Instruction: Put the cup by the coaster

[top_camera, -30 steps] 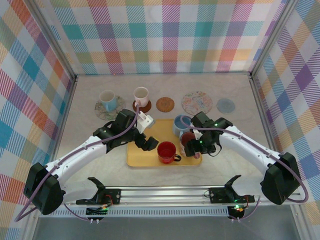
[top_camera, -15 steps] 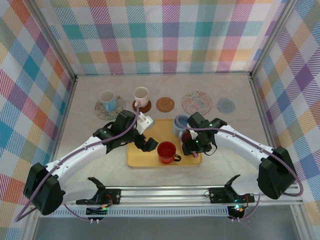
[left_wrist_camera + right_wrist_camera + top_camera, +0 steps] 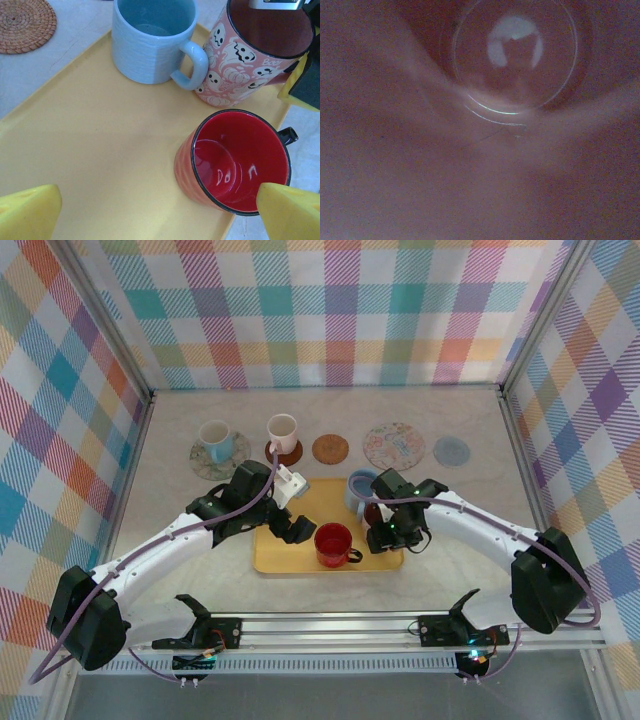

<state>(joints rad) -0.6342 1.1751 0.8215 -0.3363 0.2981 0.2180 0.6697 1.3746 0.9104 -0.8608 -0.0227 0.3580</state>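
Ghost cup [image 3: 377, 513] [image 3: 235, 55] upright on tray [image 3: 300, 558] [image 3: 100, 140], right gripper [image 3: 386, 528] at its rim.
Mouth up, long axis vertical, at the tray's right end beside the blue mug [image 3: 359, 486] [image 3: 150, 50]; right gripper's hold cannot be told. Left gripper [image 3: 290, 525] [image 3: 157, 215] spread wide.

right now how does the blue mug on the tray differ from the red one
The blue mug is pale blue all over, handle included; the red mug is orange-red outside, glossy red inside, with a black rim and handle. The blue mug stands by the far edge of the yellow tray, the red mug by its near edge. Both stand upright and empty.
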